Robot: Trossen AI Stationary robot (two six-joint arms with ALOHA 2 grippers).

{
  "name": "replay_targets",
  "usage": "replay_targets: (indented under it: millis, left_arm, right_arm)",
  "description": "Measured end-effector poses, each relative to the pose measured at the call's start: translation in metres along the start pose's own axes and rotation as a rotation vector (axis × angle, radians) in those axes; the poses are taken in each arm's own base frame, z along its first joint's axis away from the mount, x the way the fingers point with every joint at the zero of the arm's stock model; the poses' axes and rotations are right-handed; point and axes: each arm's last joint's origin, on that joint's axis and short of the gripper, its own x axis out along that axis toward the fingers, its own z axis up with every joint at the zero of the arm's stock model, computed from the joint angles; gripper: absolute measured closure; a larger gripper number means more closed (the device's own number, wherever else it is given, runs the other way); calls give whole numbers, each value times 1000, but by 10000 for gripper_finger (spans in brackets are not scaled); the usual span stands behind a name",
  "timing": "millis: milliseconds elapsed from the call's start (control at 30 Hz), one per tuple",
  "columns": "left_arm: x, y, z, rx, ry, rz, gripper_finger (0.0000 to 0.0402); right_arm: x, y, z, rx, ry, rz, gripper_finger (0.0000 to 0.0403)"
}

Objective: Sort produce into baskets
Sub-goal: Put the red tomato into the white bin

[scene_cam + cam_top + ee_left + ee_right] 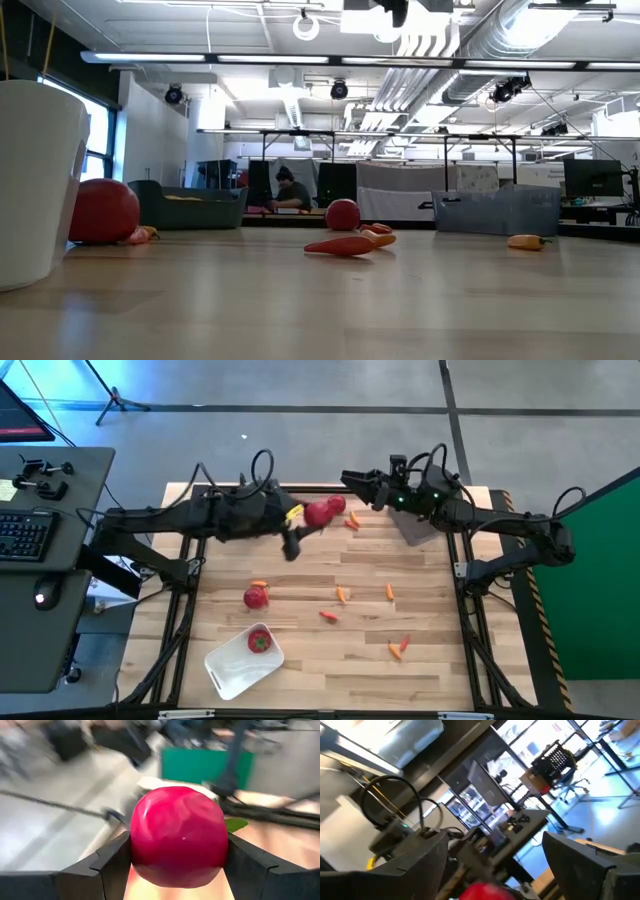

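From above: left pincer [312, 517] up at the far side of the desk [330, 660], clamped on a round red fruit [318, 514]. Right pincer [352, 481] just beyond it, spread wide and empty, nose towards that same fruit. Looks like a hand-over in mid-air, or a carry to a bin. White basket [232, 671] near the front edge with one red fruit [259, 641] inside; another red fruit [256, 597] loose on the wood, small orange peppers [343, 594] scattered about. Grey basket [415, 528] half hidden under the right arm.

From desk level: white basket wall [35, 180] looming close, red fruit [103, 211] beside it, a pepper [340, 245] lying mid-desk, a person seated far behind. No pincer in sight here.

From the left wrist: red fruit [178, 836] squeezed squarely between both fingers [107, 862], seated deep. Good hold.

From the right wrist: fingers [417, 865] gaping, red fruit [487, 891] just peeking in between them.

Best kept steady: centre the open fingers round the fruit's middle, close firmly before the left lets go.
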Motion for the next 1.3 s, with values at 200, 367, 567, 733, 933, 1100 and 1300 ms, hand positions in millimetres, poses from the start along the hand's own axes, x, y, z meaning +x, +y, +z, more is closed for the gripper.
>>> replay_targets:
  millis: [200,367,567,733,933,1100,1300]
  left_arm:
    - [-35,1,-15,-198,223,-223,157]
    - [-57,-20,-40,-275,502,-277,157]
    - [-76,-65,-59,-376,711,-326,157]
    - [-90,-112,-79,-448,864,-317,158]
    - [-117,-160,-106,-528,1012,-258,159]
    - [-132,-180,-130,-565,1081,-165,165]
    - [-119,-184,-168,-520,1129,-36,170]
  right_arm:
    - [0,-6,-8,-34,86,-49,118]
    - [-1,-11,-14,-77,149,-99,194]
    - [-2,-13,-20,-145,238,-88,335]
    - [-3,-15,-23,-182,299,-62,391]
    - [-5,-17,-27,-220,365,-52,386]
    - [-5,-18,-28,-243,376,-54,400]
    - [-5,-17,-28,-249,377,-51,402]
